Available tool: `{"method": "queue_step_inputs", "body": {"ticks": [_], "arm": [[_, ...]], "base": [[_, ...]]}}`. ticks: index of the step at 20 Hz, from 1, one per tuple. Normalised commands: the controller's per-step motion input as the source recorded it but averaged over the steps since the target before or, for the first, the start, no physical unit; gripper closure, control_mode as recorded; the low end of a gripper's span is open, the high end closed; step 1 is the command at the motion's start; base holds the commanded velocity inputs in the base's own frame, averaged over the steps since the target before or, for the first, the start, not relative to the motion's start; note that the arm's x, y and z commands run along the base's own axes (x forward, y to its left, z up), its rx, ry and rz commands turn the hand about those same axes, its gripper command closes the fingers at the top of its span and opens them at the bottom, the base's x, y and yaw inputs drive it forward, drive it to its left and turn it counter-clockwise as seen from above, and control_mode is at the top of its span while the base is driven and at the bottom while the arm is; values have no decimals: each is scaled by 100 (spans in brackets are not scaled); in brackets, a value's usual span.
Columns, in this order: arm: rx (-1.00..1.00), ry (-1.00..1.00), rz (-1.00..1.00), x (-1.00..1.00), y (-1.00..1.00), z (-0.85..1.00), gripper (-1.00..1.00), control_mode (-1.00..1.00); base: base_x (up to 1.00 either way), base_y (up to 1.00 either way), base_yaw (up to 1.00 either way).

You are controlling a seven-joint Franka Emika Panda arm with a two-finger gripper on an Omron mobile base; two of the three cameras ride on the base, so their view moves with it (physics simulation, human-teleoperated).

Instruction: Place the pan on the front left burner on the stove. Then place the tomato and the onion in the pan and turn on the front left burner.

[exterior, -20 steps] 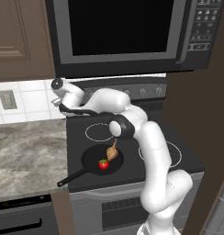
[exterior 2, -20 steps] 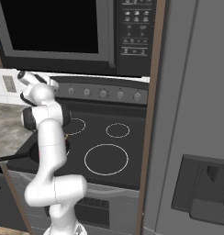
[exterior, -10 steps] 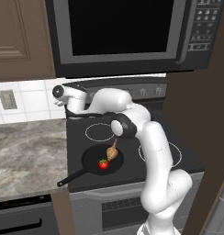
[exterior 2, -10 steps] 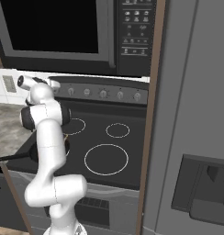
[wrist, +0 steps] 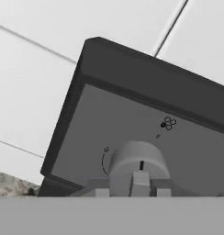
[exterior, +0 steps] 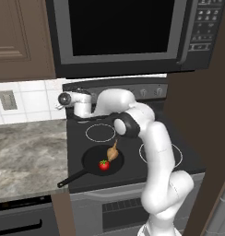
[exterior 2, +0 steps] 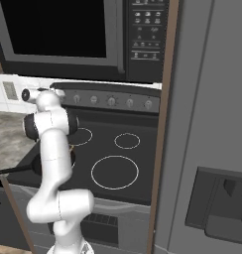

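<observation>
On the black glass stove (exterior: 133, 138) the black pan (exterior: 93, 159) lies on the front left burner, its long handle (exterior: 70, 177) pointing front-left. In the pan lie the red tomato (exterior: 103, 164) and the tan onion (exterior: 113, 152), close to each other. My gripper (exterior: 79, 95) is up at the left end of the stove's grey back panel (wrist: 86, 133). In the hand view the leftmost round knob (wrist: 137, 160) sits right at the fingertips. The jaws stand on either side of the knob. The pan's handle (exterior 2: 14, 170) also pokes out behind my arm.
A microwave (exterior: 123, 32) hangs low over the stove. A marble counter (exterior: 26, 147) lies to the left and white wall tiles (wrist: 49, 23) rise behind it. The back left ring (exterior: 100, 132) and the front right ring (exterior 2: 114, 172) are bare. A tall grey fridge (exterior 2: 212, 149) stands on the right.
The hand has come down and slightly right, closing in on the leftmost knob of the back panel. Pan, tomato and onion have not moved.
</observation>
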Motion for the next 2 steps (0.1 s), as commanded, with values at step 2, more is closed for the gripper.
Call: {"method": "queue_step_inputs", "body": {"ticks": [2], "arm": [[-2,0,24,19,5,-57,100,-100]], "base": [[0,0,0]]}}
